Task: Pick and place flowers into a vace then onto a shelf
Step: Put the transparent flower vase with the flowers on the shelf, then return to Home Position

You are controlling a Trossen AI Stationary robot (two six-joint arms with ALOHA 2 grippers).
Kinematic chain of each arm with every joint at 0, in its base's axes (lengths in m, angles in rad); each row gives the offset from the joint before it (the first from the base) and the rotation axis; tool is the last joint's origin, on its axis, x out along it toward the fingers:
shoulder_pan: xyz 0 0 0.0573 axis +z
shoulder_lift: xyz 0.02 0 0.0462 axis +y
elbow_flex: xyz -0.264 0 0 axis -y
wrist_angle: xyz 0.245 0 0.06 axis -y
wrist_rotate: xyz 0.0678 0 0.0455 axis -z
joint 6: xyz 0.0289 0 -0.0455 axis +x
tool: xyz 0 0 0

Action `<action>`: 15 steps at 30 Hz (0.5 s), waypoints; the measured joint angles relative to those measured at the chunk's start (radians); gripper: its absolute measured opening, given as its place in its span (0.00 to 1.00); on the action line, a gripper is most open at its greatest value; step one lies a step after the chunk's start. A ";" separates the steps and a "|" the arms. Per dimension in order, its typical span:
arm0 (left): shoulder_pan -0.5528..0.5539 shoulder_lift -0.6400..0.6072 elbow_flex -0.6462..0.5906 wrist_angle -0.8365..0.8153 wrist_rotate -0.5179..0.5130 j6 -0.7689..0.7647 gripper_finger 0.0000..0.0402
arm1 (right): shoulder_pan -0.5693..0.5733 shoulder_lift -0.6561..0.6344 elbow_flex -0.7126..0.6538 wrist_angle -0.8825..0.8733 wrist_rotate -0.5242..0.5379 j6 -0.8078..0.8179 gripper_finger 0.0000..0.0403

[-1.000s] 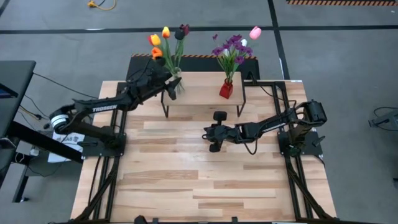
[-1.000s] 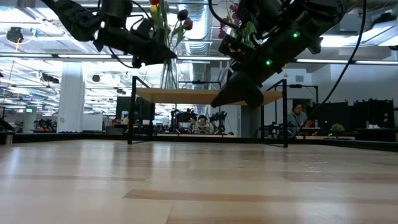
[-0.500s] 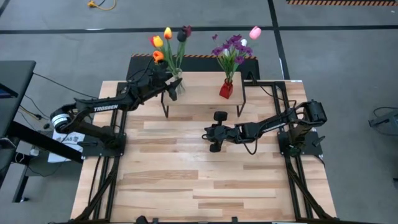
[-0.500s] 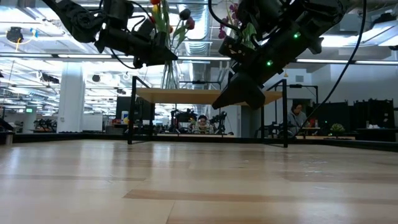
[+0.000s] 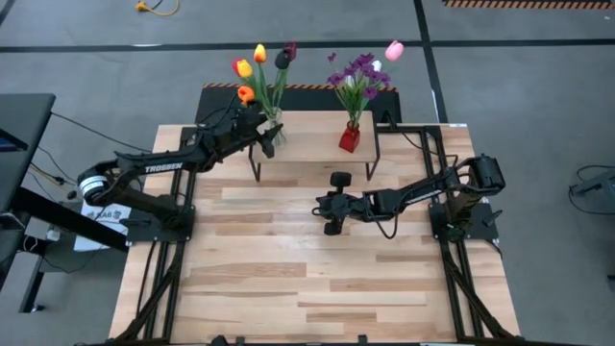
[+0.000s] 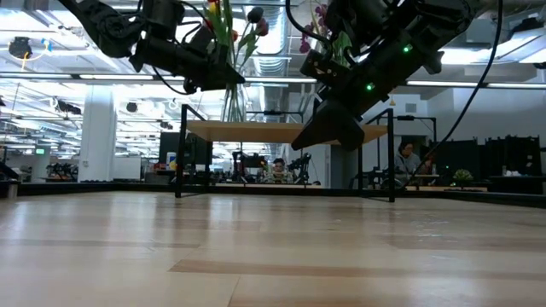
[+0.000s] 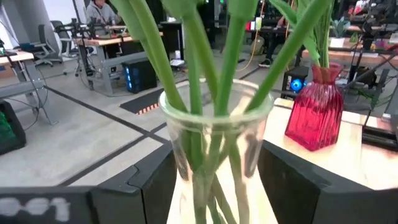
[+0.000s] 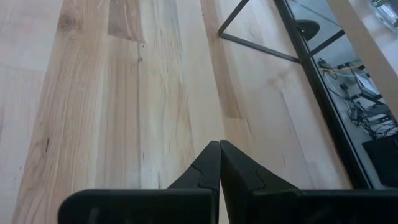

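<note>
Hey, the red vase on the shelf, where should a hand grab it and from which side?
Grip the red vase across its wide ribbed body, coming in level from the table side of the shelf. Purple flowers and stems fill its narrow neck, so a hold from above looks blocked, and the clear vase stands on its left-arm side.

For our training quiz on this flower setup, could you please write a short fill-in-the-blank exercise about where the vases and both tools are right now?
1. The left tool has its fingers on either side of the ___ glass vase.
2. The vase holding the purple sprig is ___ in colour.
3. Both vases stand on the ___.
4. The right tool hangs over the table with its fingers ___.

Missing words: clear; red; shelf; shut
</note>
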 joint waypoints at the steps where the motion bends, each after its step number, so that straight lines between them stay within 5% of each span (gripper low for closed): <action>1: 0.000 -0.001 0.000 -0.008 -0.003 0.000 0.52 | 0.000 0.000 0.000 0.000 0.000 0.000 0.00; 15: -0.013 -0.094 0.000 -0.147 -0.066 0.031 0.69 | 0.000 0.000 0.000 0.000 0.000 0.000 0.00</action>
